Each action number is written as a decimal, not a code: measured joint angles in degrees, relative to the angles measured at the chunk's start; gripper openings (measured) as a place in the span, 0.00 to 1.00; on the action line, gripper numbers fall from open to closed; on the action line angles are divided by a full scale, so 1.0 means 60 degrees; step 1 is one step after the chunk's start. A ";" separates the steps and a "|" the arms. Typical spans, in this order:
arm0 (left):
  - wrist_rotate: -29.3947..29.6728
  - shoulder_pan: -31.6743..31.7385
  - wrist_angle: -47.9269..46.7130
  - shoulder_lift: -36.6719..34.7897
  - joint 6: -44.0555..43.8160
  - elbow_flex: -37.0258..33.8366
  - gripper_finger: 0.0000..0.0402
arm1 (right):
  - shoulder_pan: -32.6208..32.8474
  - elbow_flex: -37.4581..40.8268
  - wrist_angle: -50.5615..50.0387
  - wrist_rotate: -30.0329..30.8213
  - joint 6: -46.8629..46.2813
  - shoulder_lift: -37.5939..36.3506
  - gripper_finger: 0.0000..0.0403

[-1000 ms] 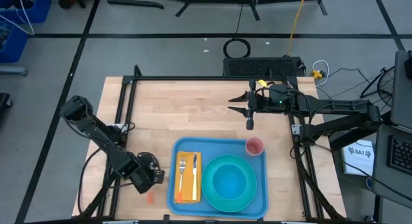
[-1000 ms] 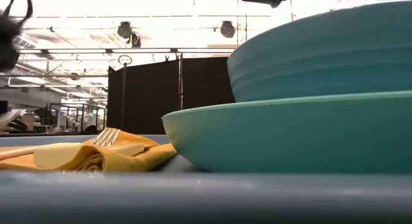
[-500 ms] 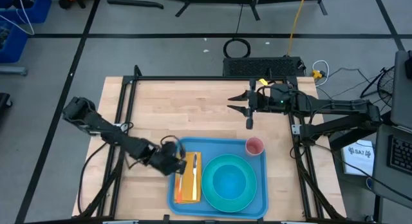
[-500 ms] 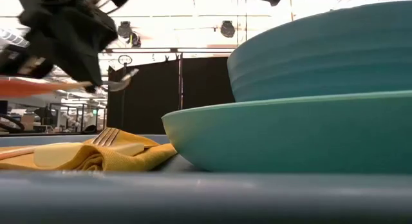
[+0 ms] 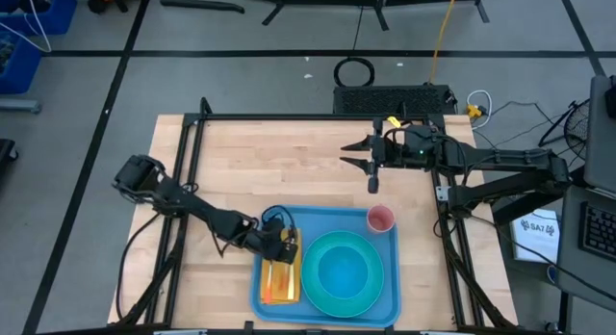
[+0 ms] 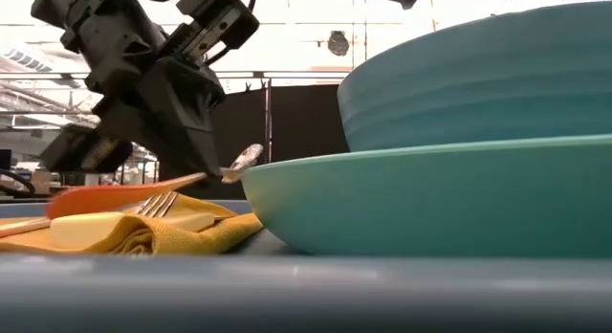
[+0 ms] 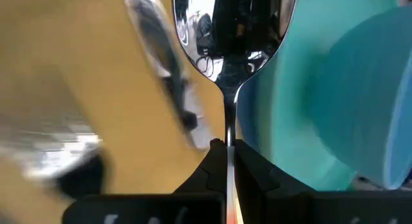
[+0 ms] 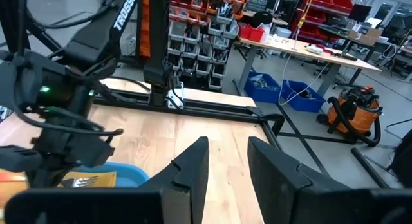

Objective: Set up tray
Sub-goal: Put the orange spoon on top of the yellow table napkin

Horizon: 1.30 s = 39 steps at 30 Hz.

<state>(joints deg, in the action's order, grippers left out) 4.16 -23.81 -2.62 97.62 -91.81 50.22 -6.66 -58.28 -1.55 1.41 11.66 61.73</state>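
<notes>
With your left hand (image 6: 222, 172) clamped on the orange-handled spoon (image 7: 226, 31), lower it level onto the yellow napkin (image 5: 280, 277) beside the fork (image 6: 159, 202), clear of the turquoise plate (image 5: 344, 271), while your half-open right hand (image 5: 372, 164) waits near the worktop's far edge.

Lighting even and bright overhead; the wooden table (image 5: 289, 171) shows only faint shadows. Low view: ceiling lights glare at 12 o'clock, and the near tray rim (image 6: 287, 295) is out of focus. Left wrist view: napkin (image 7: 77, 89) heavily blurred, possibly by motion; spoon (image 7: 226, 37) mirrors dark surroundings.
</notes>
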 joint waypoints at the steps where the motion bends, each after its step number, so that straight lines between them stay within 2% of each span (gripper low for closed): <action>1: 0.0052 -0.0063 0.0228 0.0095 -0.0135 0.0007 0.02 | 0.0000 0.0000 -0.0005 -0.0001 -0.0004 0.0000 0.25; 11: 0.1073 -0.0825 -0.0089 0.0095 -0.1597 0.0011 0.02 | 0.0000 0.0000 -0.0006 -0.0004 0.0077 0.0000 0.25; 31: 0.0776 -0.1007 -0.0832 0.0153 -0.2555 0.0011 0.02 | 0.0002 0.0000 0.0000 -0.0029 0.0093 0.0000 0.25; 39: 0.0570 -0.0894 -0.0897 0.0153 -0.2464 0.0011 0.10 | 0.0000 0.0000 0.0002 -0.0029 0.0095 0.0000 0.25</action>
<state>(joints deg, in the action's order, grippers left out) 7.58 -29.17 -8.00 98.54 -106.59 50.28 -6.66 -58.28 -1.54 1.23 12.23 61.73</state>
